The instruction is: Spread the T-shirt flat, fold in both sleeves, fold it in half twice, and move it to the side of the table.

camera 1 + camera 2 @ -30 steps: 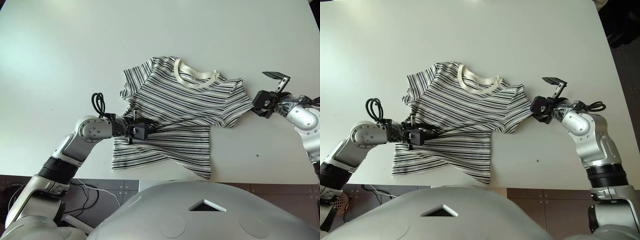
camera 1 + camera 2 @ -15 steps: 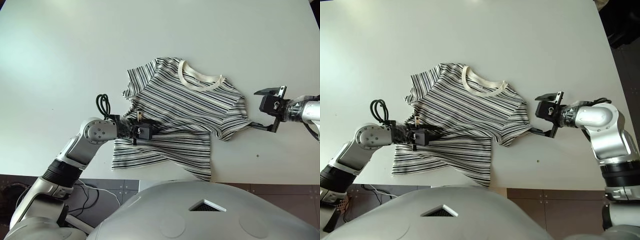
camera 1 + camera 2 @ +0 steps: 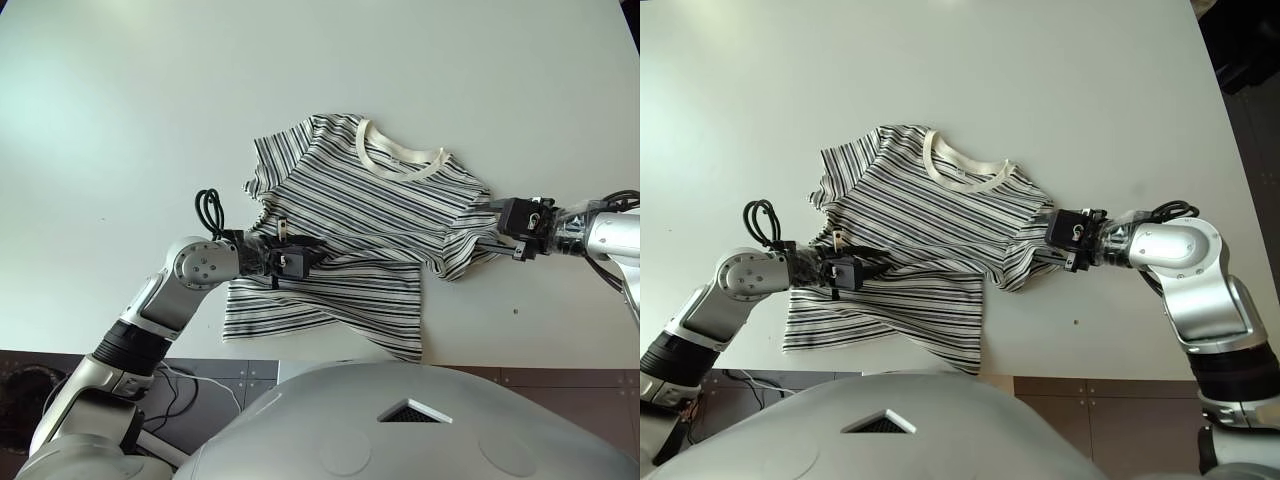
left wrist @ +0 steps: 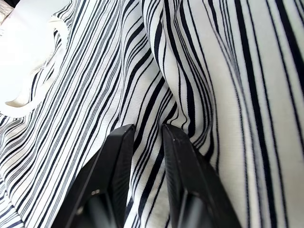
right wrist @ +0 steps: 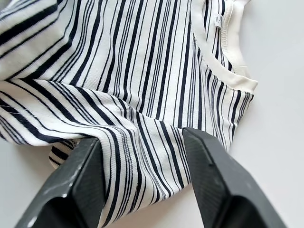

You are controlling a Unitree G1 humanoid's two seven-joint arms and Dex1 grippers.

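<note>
A black-and-white striped T-shirt [image 3: 370, 205] with a cream collar lies rumpled on the white table [image 3: 150, 120], its lower half creased and skewed. My left gripper [image 3: 297, 260] lies low on the shirt's left side, shut on a raised fold of the fabric; in the left wrist view the striped cloth [image 4: 199, 71] is pinched between the two black fingers. My right gripper [image 3: 494, 227] is at the shirt's right sleeve. It is open, with the bunched sleeve hem [image 5: 137, 142] lying between its spread fingers [image 5: 209, 175].
The table's front edge [image 3: 500, 366] runs just below the shirt's hem. Bare white tabletop stretches to the far side and to the left. A small dark speck [image 3: 516, 311] sits on the table near the right arm.
My right gripper has swung down and in from the right, and its open fingers now straddle the sleeve. The left gripper keeps its hold on the fold, hardly moved.
</note>
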